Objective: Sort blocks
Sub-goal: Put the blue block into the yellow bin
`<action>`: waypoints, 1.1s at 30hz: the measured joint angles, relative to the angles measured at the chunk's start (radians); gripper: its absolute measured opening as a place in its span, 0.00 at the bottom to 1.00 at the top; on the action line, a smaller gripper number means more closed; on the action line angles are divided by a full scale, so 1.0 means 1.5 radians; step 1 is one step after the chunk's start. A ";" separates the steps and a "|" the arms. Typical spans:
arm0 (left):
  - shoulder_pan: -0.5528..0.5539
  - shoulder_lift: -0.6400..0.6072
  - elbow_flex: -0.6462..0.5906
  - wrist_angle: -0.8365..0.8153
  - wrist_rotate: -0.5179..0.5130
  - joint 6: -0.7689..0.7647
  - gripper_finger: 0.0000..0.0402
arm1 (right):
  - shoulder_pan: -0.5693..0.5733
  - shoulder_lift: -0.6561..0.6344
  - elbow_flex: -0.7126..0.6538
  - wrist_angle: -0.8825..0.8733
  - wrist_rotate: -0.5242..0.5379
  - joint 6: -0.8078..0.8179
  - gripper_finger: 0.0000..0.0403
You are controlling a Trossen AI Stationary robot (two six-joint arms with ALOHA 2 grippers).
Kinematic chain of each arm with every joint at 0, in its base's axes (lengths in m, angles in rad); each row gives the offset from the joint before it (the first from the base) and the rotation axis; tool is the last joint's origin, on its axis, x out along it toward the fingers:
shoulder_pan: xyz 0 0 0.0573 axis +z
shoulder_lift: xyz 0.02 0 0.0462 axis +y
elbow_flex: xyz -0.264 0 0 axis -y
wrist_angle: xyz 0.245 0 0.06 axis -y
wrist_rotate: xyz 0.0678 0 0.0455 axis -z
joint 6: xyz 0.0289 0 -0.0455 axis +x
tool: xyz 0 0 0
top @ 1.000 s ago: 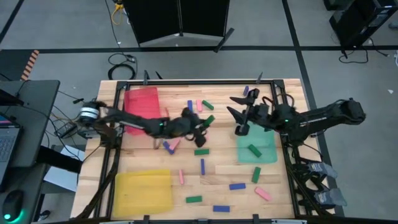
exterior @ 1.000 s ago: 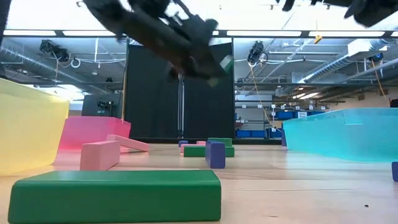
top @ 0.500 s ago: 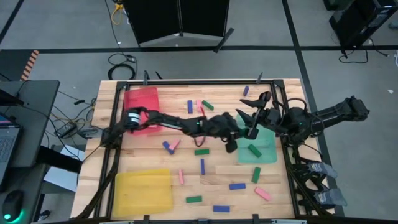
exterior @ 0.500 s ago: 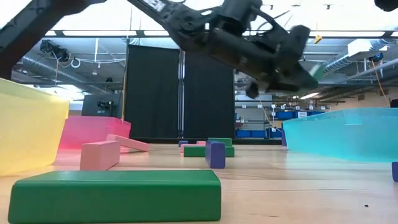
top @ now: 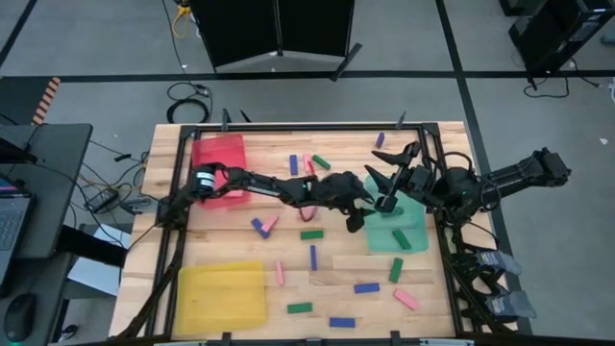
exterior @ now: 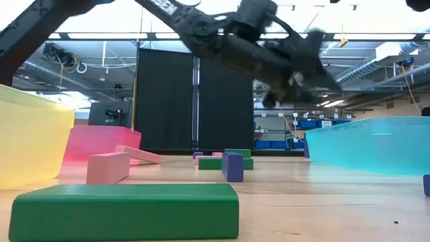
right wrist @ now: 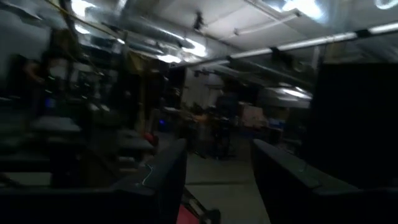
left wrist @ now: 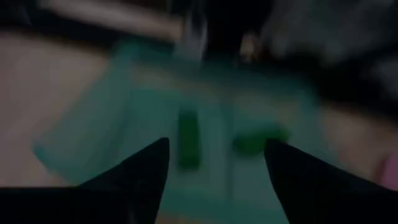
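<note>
1. Wooden table (top: pixel 327 279) in a big workshop, dark curtain behind it. It holds a red tray (top: pixel 219 154), a yellow tray (top: pixel 223 296) and a green tray (top: pixel 415 213), with blocks scattered between them.
2. Big change: the left gripper (left wrist: pixel 217 144) is carrying a green block a second ago and has nothing now. Its fingers are spread wide with only air between them.
3. The left arm has swung from mid-table right across to the green tray, and its gripper now hangs at the tray's near edge.
4. The left wrist view looks down into the tray and shows two green blocks: one (left wrist: pixel 186 138) lying lengthwise and one (left wrist: pixel 258 142) beside it. Half a second ago the high view shows only one in there, so I'd say the carried block just got dropped in.
5. The right gripper (right wrist: pixel 219 146) hasn't done much. It hovers above the green tray's far corner, close to the left gripper, fingers apart and empty.
6. For the task, that's one more green sorted. Plenty are left on the wood, like a green block (top: pixel 311 234) mid-table, a blue block (top: pixel 366 287) and a pink block (top: pixel 406 300) near the front.
7. My guess: the left arm needs to back out carefully, since the two grippers are pretty crowded over there.
</note>
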 joint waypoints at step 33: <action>-0.048 -0.584 -0.573 0.196 -0.240 -0.040 0.49 | -0.632 0.322 0.243 -0.763 -0.228 0.544 0.72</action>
